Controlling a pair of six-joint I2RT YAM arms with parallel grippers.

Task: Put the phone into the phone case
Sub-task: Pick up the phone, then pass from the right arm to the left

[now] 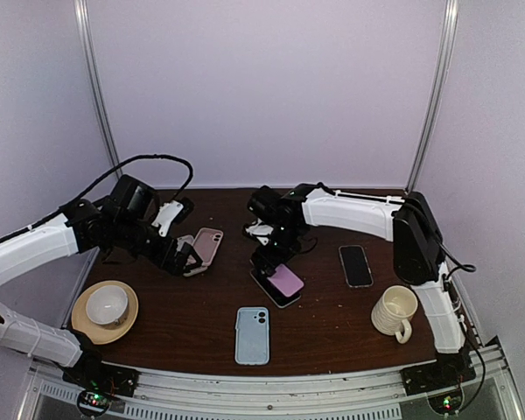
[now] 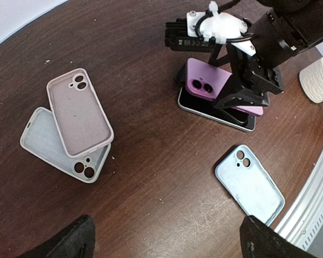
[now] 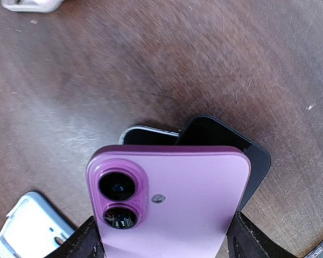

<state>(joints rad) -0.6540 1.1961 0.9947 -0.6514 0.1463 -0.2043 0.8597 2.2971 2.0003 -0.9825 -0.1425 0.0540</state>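
Dark brown table point(image 1: 201, 324), scuffed and speckled with crumbs; pale lilac walls point(image 1: 271, 87) behind, metal rail point(image 1: 289, 389) along the near edge. Purple phone point(image 3: 172, 199) pinched in the right gripper point(image 3: 164, 239), tilted over a black phone point(image 3: 226, 148) near mid-table. Left gripper point(image 2: 167, 242) spread wide above two overlapping cases point(image 2: 78, 113). Blue case point(image 2: 250, 183) flat near the rail. Mug point(image 1: 394, 311) at the right, bowl point(image 1: 107, 304) on saucer point(image 1: 80, 317) at the left.

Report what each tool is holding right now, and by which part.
The right tool clamps the purple phone across its two long edges, away from the camera end. The left tool is open and holds nothing.
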